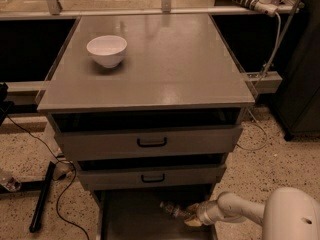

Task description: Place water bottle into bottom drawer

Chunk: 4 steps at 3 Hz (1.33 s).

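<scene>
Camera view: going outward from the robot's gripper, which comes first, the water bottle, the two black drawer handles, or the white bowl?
1. water bottle, right at the gripper, over the bottom drawer.
2. lower black handle, up and left.
3. upper black handle, higher up.
4. white bowl, back left on the cabinet top.

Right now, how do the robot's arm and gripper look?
The arm is white, made of smooth rounded tubes, with a bulky rounded shell at the lower right corner. It narrows to a grey collar. The gripper, over the bottom drawer, is pale tan. No cables or markings show.
</scene>
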{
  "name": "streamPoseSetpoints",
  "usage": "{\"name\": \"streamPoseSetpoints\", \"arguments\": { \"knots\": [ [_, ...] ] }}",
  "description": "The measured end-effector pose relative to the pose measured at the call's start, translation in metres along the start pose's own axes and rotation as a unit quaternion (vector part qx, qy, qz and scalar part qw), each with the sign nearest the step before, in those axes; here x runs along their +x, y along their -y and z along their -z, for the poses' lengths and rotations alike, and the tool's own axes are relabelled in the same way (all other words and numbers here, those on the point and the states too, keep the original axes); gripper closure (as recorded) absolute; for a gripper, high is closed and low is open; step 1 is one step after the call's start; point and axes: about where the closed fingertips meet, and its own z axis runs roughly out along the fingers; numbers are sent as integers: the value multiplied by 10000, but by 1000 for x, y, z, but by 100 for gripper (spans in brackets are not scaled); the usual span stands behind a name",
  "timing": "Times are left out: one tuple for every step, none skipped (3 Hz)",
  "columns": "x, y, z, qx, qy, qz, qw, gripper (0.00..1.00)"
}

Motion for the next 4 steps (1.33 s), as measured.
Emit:
{"name": "streamPoseSetpoints", "arguments": {
  "knots": [
    [6, -1, -20, 18, 88, -247, 9997, 100],
    [7, -2, -21, 16, 89, -254, 9996, 81],
    [7, -2, -21, 16, 89, -254, 9996, 59],
    [7, -2, -21, 15, 90, -254, 9996, 35]
  ]
}}
